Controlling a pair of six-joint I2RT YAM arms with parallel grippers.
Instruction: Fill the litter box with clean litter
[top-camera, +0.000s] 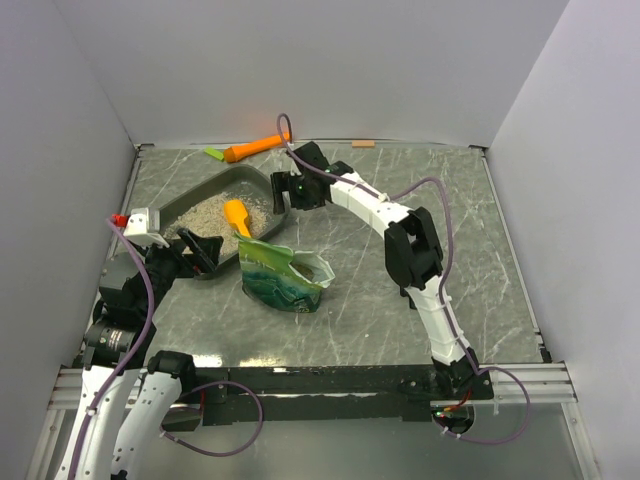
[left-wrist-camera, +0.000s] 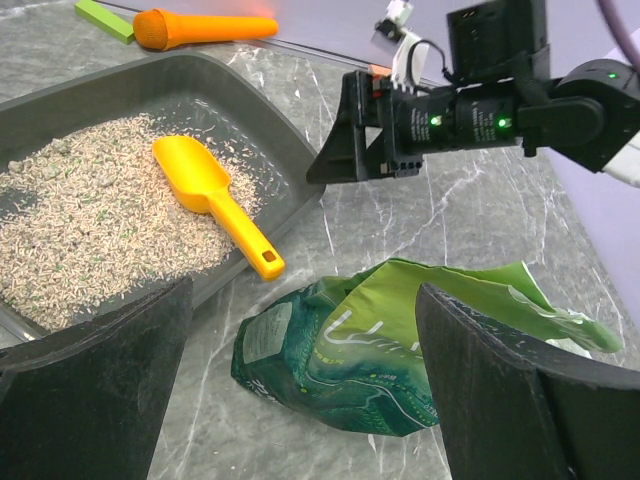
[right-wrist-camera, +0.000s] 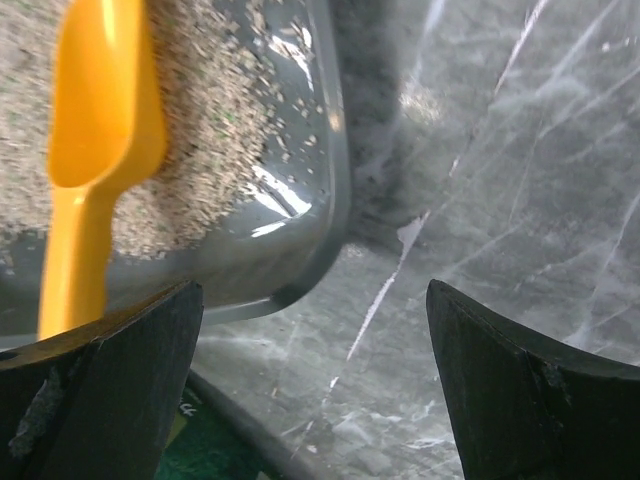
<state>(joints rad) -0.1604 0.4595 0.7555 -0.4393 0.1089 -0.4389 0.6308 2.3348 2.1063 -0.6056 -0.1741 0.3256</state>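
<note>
Just under the right gripper (right-wrist-camera: 312, 292), jaws apart and empty, lies a corner of the box (right-wrist-camera: 335, 200), litter (right-wrist-camera: 205, 110) and scoop (right-wrist-camera: 100, 130) inside. Left gripper (left-wrist-camera: 300, 290), also spread wide and empty, hovers by the box's near edge.

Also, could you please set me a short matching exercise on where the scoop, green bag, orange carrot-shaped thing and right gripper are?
Things: 1 scoop; 2 green bag; 3 orange carrot-shaped thing; 4 right gripper.
Places: A by the back wall; B open, above a corner of the litter box; C crumpled on the table; D lying on the clean litter.
Pairs: 1-D; 2-C; 3-A; 4-B.
</note>
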